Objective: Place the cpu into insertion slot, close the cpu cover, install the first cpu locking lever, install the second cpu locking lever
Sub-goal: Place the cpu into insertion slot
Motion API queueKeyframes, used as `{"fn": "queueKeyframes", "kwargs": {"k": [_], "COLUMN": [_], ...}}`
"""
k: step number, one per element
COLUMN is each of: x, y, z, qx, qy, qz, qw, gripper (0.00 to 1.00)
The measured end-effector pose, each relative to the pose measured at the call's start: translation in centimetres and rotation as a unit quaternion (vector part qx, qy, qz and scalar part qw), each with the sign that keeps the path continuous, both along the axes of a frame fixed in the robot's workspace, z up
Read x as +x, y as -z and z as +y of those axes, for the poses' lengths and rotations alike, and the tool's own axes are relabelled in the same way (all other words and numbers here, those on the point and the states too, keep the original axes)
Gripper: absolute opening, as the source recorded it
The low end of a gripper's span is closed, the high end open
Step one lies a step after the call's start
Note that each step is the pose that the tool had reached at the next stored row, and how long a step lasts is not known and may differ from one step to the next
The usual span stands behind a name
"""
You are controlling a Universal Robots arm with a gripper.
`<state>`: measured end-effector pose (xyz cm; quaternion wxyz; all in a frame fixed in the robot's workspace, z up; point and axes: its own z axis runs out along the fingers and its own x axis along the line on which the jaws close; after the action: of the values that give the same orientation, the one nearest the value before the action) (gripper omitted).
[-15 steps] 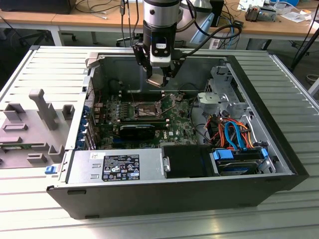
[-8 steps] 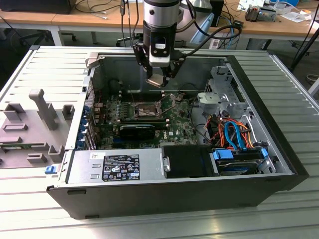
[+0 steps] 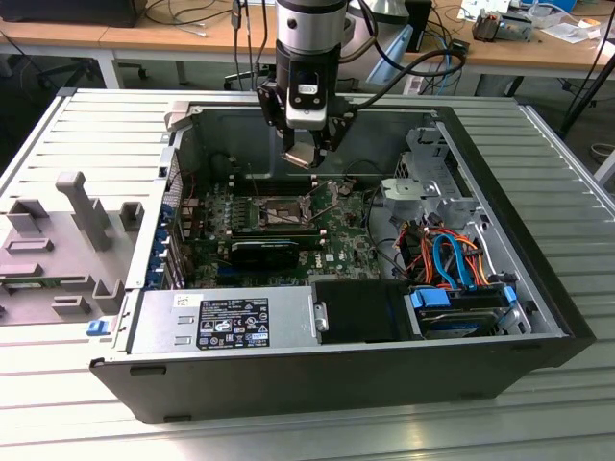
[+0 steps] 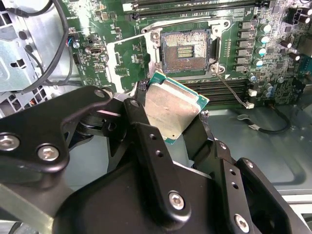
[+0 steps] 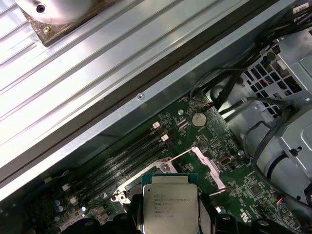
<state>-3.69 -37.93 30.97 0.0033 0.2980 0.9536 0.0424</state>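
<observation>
My gripper (image 3: 304, 157) hangs over the open computer case, shut on the cpu (image 4: 171, 108), a square chip with a silvery lid and green edge. The cpu (image 5: 169, 207) sits between the black fingers (image 4: 142, 127), tilted, above the motherboard. The insertion slot (image 4: 185, 49) lies bare below it, dark centre with contact pads, silvery rim. In the exterior view the slot (image 3: 278, 213) is just in front of and below the gripper. The cpu cover (image 4: 123, 61) is swung open beside the slot. A thin locking lever (image 4: 228, 88) stands loose by the socket.
A black labelled power supply (image 3: 235, 323) fills the case's near side. A grey perforated drive cage (image 3: 429, 182) and orange and blue cables (image 3: 447, 257) are toward the exterior view's right. Long memory slots (image 4: 229, 84) flank the socket. A grey fixture (image 3: 85, 209) stands outside the case.
</observation>
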Motion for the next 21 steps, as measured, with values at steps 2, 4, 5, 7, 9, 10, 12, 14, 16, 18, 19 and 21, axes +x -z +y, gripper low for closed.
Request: {"fn": "queueKeyframes", "kwargs": {"k": [2, 4, 5, 7, 9, 10, 12, 14, 16, 18, 19, 21], "x": [0.00, 0.00, 0.00, 0.00, 0.00, 0.00, 0.00, 0.00, 0.00, 0.00, 0.00, 0.00], "y": [0.01, 0.02, 0.02, 0.03, 0.04, 0.04, 0.05, 0.06, 0.06, 0.07, 0.07, 0.08], "z": [0.00, 0.00, 0.00, 0.00, 0.00, 0.00, 0.00, 0.00, 0.00, 0.00, 0.00, 0.00], "qx": [0.0000, 0.0000, 0.0000, 0.0000, 0.0000, 0.0000, 0.0000, 0.0000, 0.0000, 0.0000, 0.0000, 0.0000], "qy": [0.003, 0.005, 0.006, 0.010, 0.012, 0.013, 0.015, 0.017, 0.019, 0.021, 0.022, 0.024], "qz": [0.0000, 0.0000, 0.0000, 0.0000, 0.0000, 0.0000, 0.0000, 0.0000, 0.0000, 0.0000, 0.0000, 0.0000], "qw": [1.0000, 1.0000, 1.0000, 1.0000, 0.9999, 0.9999, 0.9999, 0.9998, 0.9998, 0.9998, 0.9998, 0.9997], "gripper": [0.55, 0.55, 0.55, 0.55, 0.55, 0.55, 0.55, 0.55, 0.55, 0.55, 0.55, 0.55]}}
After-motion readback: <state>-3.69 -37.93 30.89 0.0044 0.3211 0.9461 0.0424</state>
